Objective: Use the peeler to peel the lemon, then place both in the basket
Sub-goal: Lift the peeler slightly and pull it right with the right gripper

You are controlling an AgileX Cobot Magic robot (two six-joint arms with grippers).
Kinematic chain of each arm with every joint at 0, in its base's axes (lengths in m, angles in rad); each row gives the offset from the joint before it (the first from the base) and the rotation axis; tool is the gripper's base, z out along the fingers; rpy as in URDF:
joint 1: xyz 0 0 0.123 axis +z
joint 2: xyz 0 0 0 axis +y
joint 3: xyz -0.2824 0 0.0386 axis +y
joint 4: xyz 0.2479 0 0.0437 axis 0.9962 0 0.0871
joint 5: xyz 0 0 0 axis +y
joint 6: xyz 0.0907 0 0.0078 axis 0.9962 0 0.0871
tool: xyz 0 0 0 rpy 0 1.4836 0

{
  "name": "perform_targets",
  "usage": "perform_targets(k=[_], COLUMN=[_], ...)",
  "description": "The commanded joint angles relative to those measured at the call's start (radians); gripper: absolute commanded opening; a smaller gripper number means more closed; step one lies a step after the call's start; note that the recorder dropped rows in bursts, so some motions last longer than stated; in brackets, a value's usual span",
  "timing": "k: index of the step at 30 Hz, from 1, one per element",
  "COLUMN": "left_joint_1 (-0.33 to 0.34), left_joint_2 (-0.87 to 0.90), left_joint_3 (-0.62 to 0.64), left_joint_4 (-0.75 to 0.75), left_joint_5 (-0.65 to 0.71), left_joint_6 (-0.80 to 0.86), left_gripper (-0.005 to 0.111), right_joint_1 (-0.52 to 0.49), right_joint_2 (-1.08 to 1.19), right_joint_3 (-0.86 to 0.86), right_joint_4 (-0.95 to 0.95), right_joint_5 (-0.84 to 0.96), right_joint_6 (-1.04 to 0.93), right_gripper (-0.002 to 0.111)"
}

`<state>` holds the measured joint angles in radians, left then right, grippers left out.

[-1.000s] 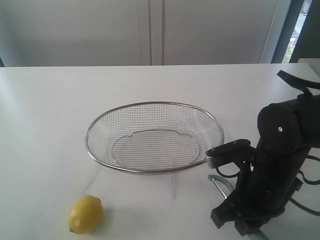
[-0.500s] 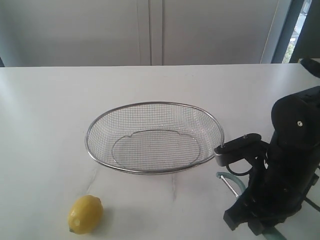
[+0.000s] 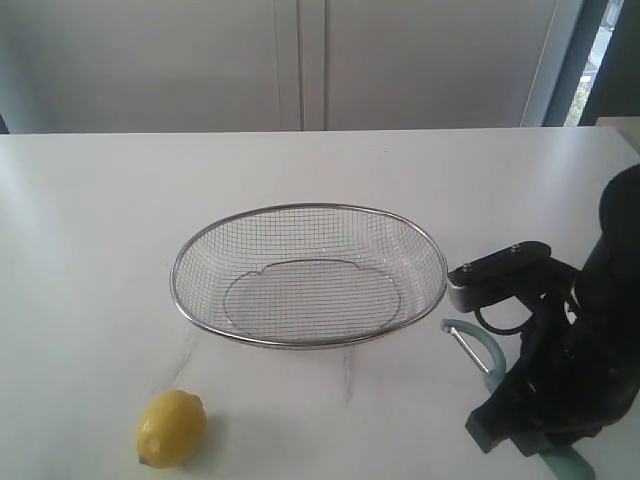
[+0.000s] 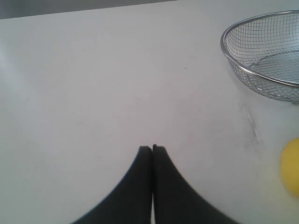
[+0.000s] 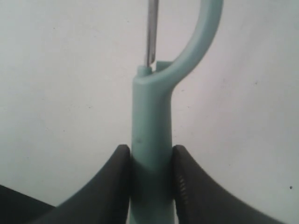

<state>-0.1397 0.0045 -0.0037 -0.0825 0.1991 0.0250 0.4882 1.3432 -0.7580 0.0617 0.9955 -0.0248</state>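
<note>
I count one lemon (image 3: 171, 428) near left, one basket (image 3: 300, 208) centre, one peeler (image 5: 150, 121) near right, grasped by right gripper (image 5: 150, 151). Left gripper (image 4: 152, 148) clenched over bare table (image 4: 93, 93).

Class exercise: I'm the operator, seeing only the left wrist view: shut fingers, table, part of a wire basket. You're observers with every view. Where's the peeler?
Observer: The right gripper is shut on the peeler, by its teal handle, right of the basket in the exterior view.
Operator: Which way does its head point?
Observer: Away from the gripper, towards the basket's near right rim.
Operator: That yellow edge I see?
Observer: A whole lemon, on the table outside the basket, in front of its left end.
</note>
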Motion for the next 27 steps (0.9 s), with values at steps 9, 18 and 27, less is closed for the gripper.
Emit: perform_targets(k=[9, 18, 27], left_joint_1=[-0.001, -0.001, -0.001], left_joint_2=[-0.004, -0.004, -0.004], left_joint_3=[0.004, 0.004, 0.004], left_joint_4=[-0.003, -0.003, -0.003], left_joint_5=[-0.004, -0.004, -0.004], left_joint_6=[0.002, 0.002, 0.002], left_gripper=[0.0, 0.0, 0.0], right_joint_1=[-0.001, -0.001, -0.001], right_joint_2=[-0.121, -0.12, -0.12], right_joint_3=[0.001, 0.001, 0.001], right_joint_4=[-0.013, -0.013, -0.011], right_joint_5=[-0.013, -0.101, -0.282], right_joint_6=[0.005, 0.005, 0.005], right_gripper=[0.0, 0.0, 0.0])
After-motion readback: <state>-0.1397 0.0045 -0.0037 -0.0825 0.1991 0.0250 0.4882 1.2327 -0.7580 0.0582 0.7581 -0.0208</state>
